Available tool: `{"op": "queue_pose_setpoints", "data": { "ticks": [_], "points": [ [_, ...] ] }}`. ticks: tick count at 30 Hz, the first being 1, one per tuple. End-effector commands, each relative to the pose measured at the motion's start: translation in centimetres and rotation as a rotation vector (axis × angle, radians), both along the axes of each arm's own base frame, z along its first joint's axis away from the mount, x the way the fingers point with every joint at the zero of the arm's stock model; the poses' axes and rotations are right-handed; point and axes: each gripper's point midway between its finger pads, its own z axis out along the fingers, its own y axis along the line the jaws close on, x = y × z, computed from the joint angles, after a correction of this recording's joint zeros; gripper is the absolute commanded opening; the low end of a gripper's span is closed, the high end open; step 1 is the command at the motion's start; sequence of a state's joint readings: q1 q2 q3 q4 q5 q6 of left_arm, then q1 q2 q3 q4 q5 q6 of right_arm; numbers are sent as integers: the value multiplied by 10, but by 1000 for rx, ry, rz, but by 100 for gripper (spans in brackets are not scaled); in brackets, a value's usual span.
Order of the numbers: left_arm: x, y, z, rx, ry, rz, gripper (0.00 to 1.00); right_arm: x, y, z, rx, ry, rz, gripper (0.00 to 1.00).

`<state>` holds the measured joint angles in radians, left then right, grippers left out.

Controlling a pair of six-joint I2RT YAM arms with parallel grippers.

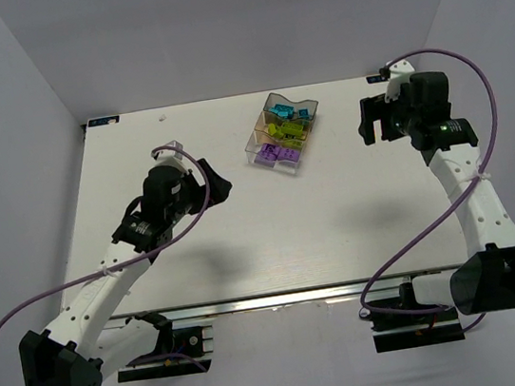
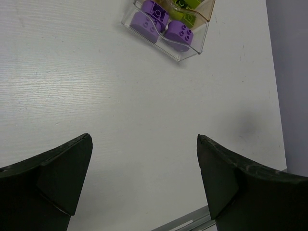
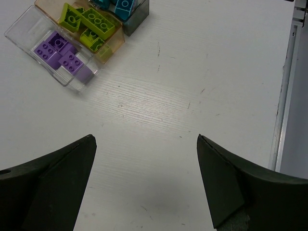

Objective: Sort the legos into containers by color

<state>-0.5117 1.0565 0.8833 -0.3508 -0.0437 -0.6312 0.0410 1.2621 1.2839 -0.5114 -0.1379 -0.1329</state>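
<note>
The clear three-compartment tray (image 1: 257, 138) stands at the back middle of the table. Teal bricks (image 1: 285, 110) lie in its far compartment, lime green bricks (image 1: 284, 131) in the middle, purple bricks (image 1: 277, 155) in the near one. I see no loose bricks on the table. My left gripper (image 1: 218, 185) is open and empty, left of the tray and apart from it. My right gripper (image 1: 374, 121) is open and empty, right of the tray. The tray also shows in the left wrist view (image 2: 199, 44) with purple bricks (image 2: 179, 33), and in the right wrist view (image 3: 19, 30) with purple bricks (image 3: 60, 52), green bricks (image 3: 94, 23) and teal bricks (image 3: 122, 6).
The white table (image 1: 245, 243) ends at a metal rail along its near edge (image 1: 291, 298). Grey walls close the sides and back. Purple cables loop from both arms (image 1: 416, 228).
</note>
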Motion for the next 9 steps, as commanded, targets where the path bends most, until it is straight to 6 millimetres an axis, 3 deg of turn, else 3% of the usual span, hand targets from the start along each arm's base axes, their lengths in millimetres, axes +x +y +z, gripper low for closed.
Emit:
{"op": "queue_pose_setpoints", "data": {
  "ticks": [1,9],
  "points": [
    [2,2,19,-18,-61,-2,98,-5,0,11,16,-27,-9,90],
    [0,0,16,-14,-66,-16,98,-15,-2,11,-2,-78,-1,90]
  ]
}}
